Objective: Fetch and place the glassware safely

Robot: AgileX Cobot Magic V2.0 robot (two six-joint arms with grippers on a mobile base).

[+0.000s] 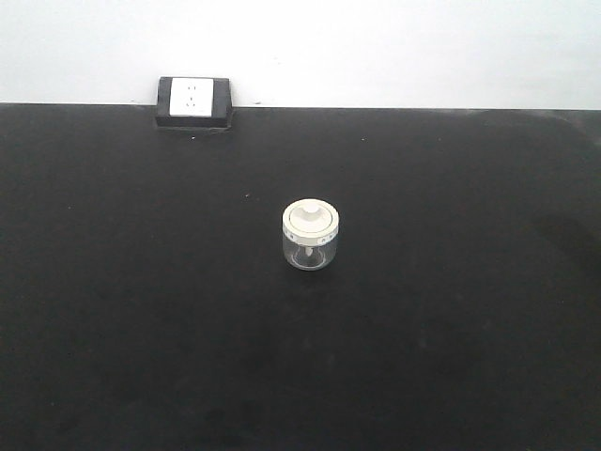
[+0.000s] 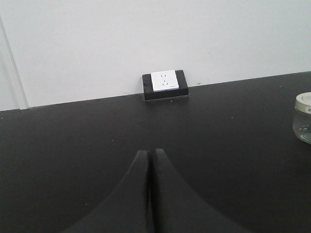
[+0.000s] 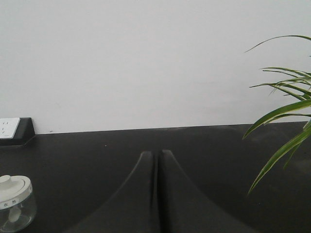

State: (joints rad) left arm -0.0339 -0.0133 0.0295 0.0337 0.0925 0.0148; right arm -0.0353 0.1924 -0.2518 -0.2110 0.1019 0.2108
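The glassware (image 1: 310, 235) is a small squat clear jar with a cream-white knobbed lid, standing upright in the middle of the black table (image 1: 113, 310). In the left wrist view the jar (image 2: 303, 116) shows at the right edge, far to the right of my left gripper (image 2: 151, 152), which is shut with nothing in it. In the right wrist view the jar (image 3: 14, 203) sits at the lower left, well left of my right gripper (image 3: 156, 153), also shut and empty. Neither gripper appears in the front view.
A black box with a white socket plate (image 1: 193, 101) stands at the table's back edge against the white wall, left of centre. Green plant leaves (image 3: 284, 126) hang in at the right of the right wrist view.
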